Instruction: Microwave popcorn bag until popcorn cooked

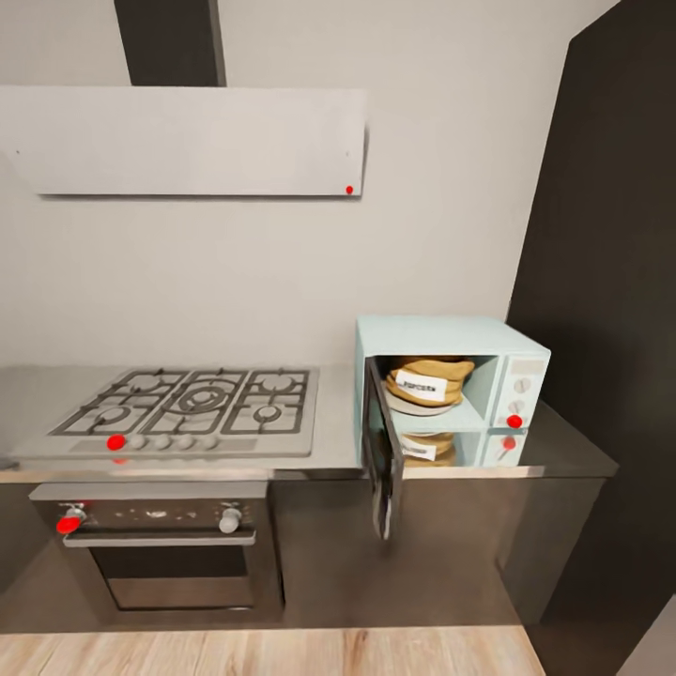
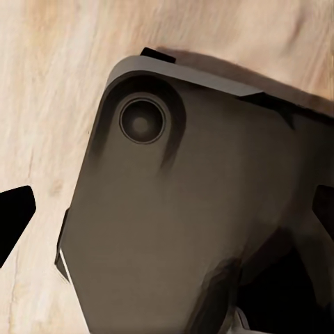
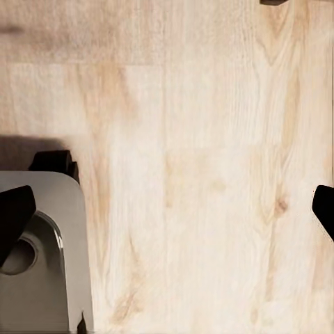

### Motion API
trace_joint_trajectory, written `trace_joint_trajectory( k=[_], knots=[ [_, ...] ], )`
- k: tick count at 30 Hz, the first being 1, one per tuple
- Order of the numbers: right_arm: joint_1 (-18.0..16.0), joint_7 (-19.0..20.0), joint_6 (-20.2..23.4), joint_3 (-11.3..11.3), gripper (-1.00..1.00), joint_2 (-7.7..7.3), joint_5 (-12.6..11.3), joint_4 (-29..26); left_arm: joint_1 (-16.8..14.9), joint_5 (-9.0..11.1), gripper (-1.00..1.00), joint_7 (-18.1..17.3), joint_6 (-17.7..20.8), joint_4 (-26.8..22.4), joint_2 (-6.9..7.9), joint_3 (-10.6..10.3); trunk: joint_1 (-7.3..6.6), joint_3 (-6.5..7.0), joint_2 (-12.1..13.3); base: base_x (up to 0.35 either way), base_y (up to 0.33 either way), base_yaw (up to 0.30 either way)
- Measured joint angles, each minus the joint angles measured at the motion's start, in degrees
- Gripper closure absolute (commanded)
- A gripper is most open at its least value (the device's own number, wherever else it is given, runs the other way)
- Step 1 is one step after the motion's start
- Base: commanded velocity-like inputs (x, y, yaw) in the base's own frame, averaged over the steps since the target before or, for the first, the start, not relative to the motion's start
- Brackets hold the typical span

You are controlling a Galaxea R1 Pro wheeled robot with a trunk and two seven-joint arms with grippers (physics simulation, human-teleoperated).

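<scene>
Both claws hung spread wide, grasping nothing: the left claw (image 2: 167, 209) over the robot's grey base (image 2: 181, 223), the right claw (image 3: 167, 212) over the wooden floor (image 3: 202, 174). The popcorn bag (image 1: 427, 382) sat inside the microwave (image 1: 451, 335), whose door (image 1: 383, 460) stood open, on the steel surface (image 1: 563, 451) beside the gas hob (image 1: 188, 404).

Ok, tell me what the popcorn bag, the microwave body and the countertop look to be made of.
The popcorn bag: matte tan, creased with a thick rolled rim, so likely paper or coarse cloth; its white label looks like paper.
The microwave: smooth pale mint-blue shell, probably painted metal or plastic; its open door is dark, probably glass.
The countertop: glossy grey, mirroring the microwave, suggesting polished steel.
</scene>
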Motion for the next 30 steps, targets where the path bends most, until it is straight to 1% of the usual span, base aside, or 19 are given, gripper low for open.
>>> trace_joint_trajectory(
  k=[5,9,11,12,13,15,16,17,18,19,22,23,25,26,29,30],
  knots=[
    [0.68,0.00,-0.03,-0.01,-1.00,-0.05,-0.02,0.00,0.00,0.20,-1.00,0.21,-0.10,0.00,0.00,0.02,0.00,0.00,0.00,0.176,-0.229,0.000],
    [0.75,0.01,-0.04,-0.01,-1.00,-0.07,-0.01,-0.01,0.00,0.25,-1.00,0.51,-0.35,-0.09,0.06,0.17,0.01,0.00,0.01,0.054,-0.065,0.000],
    [0.75,0.02,0.04,-0.02,-1.00,-0.05,0.00,-0.01,0.00,-0.08,-1.00,0.48,-0.41,-0.82,0.10,-0.02,0.01,0.00,0.01,0.008,-0.010,0.000],
    [0.75,0.02,0.11,-0.02,-1.00,-0.05,-0.01,0.00,-0.04,-0.44,-1.00,0.61,-0.19,-4.23,0.25,-0.23,0.02,0.01,0.01,0.003,-0.004,0.000],
    [0.75,0.02,0.13,-0.02,-1.00,-0.05,-0.01,0.00,-0.01,-0.44,-1.00,0.62,-0.05,-5.44,0.32,-0.22,0.02,0.00,0.01,0.002,-0.002,0.000],
    [0.75,0.02,0.17,-0.02,-1.00,-0.05,-0.05,0.00,-0.02,-0.52,-1.00,0.56,0.75,-10.34,0.84,-0.30,0.02,0.01,0.01,0.001,-0.001,0.000],
    [0.75,0.02,0.18,-0.02,-1.00,-0.05,-0.06,0.00,-0.01,-0.55,-1.00,0.57,1.16,-11.78,1.04,-0.30,0.02,0.00,0.01,0.000,0.000,0.000],
    [0.76,0.02,0.29,-0.02,-1.00,0.00,-0.07,0.00,-0.07,-0.68,-1.00,0.56,4.37,-17.70,1.84,-0.30,0.02,0.01,0.01,0.000,0.000,0.000],
    [0.76,0.00,0.32,-0.04,-1.00,-0.01,-0.16,0.00,-0.07,-0.72,-1.00,0.55,6.81,-22.05,2.21,-0.31,0.01,0.02,0.01,0.000,0.000,0.000],
    [0.76,-0.03,0.27,-0.10,-1.00,-0.03,-0.28,0.00,-0.08,-0.85,-1.00,0.61,11.32,-27.71,2.64,-0.28,0.01,0.02,0.01,0.000,0.000,0.000],
    [0.76,-0.07,0.25,-0.38,-1.00,-0.09,-0.46,0.00,-0.03,-1.08,-1.00,0.64,20.72,-41.17,3.01,-0.16,0.01,0.02,0.01,0.000,0.000,0.000],
    [0.76,-0.12,0.34,-0.49,-1.00,-0.12,-0.50,-0.03,-0.02,-1.08,-1.00,0.64,25.47,-48.40,3.02,-0.11,0.01,0.01,0.02,0.000,0.000,0.000],
    [0.76,-0.38,0.37,-0.54,-1.00,-0.13,-0.49,-0.07,-0.02,-1.09,-1.00,0.65,30.10,-58.63,3.01,-0.08,0.01,0.02,0.01,0.000,0.000,0.000],
    [0.76,-0.49,0.32,-0.55,-1.00,-0.13,-0.47,-0.08,-0.01,-1.09,-1.00,0.64,31.76,-62.74,3.00,-0.07,0.01,0.01,0.01,0.000,0.000,0.000],
    [0.76,-0.63,0.18,-0.52,-1.00,-0.13,-0.36,-0.09,-0.02,-1.06,-1.00,0.61,37.06,-73.40,3.00,-0.06,0.01,0.01,0.01,0.000,0.000,0.000],
    [0.76,-0.65,0.11,-0.46,-1.00,-0.06,-0.24,-0.09,-0.38,-1.01,-1.00,0.57,39.53,-77.03,2.93,-0.06,0.01,0.01,0.01,0.000,0.000,0.000]
  ],
)
